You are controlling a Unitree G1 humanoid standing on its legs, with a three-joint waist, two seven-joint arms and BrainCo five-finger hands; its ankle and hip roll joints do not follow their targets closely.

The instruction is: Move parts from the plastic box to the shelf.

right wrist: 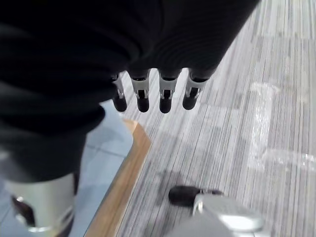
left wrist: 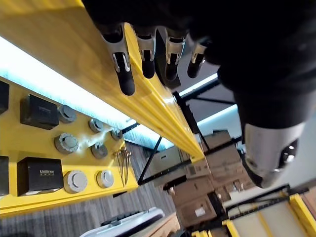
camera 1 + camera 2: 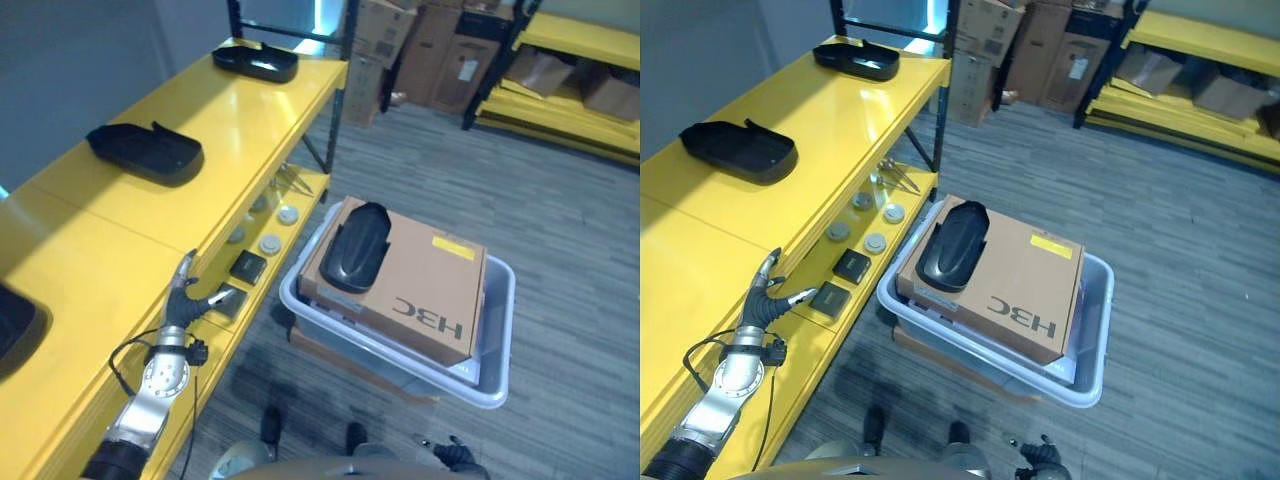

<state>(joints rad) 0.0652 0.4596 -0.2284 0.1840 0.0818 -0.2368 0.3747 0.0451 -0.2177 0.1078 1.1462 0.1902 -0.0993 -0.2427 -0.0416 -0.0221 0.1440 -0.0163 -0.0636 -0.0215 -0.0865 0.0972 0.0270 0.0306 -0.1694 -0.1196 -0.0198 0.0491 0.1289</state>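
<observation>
**benchrat:** Where's the left hand [image 3: 181, 300] sitting? Looks like it's up by the shelf [image 3: 150, 215].

**g1_watcher:** Yep. The left arm comes up from the lower left along the front edge of the yellow top board, with the hand right at that edge. Fingers are straight and relaxed, thumb sticking out toward the lower level, holding nothing. In the wrist view the fingertips [image 2: 126, 84] hang in a row just past the yellow edge.

**benchrat:** And the right hand [image 1: 153, 96]?

**g1_watcher:** It's low at the robot's side, over the grey floor [image 1: 247, 123]. Fingers hang loose in a row, nothing in them. A tan edge and something pale blue are next to it, can't tell exactly what.

**benchrat:** Parts?

**g1_watcher:** One black part [image 3: 354, 246] lies on the cardboard box [image 3: 420, 285], which sits in the grey plastic box [image 3: 492, 380] on the floor just beside the shelf. Two more black parts are on the top board: a near one [image 3: 146, 152] and a far one [image 3: 256, 62] at the end. There's also a dark edge of something at the left border, can't tell what. The lower level has small black boxes [image 3: 247, 266] and round grey discs [image 3: 269, 243].
</observation>
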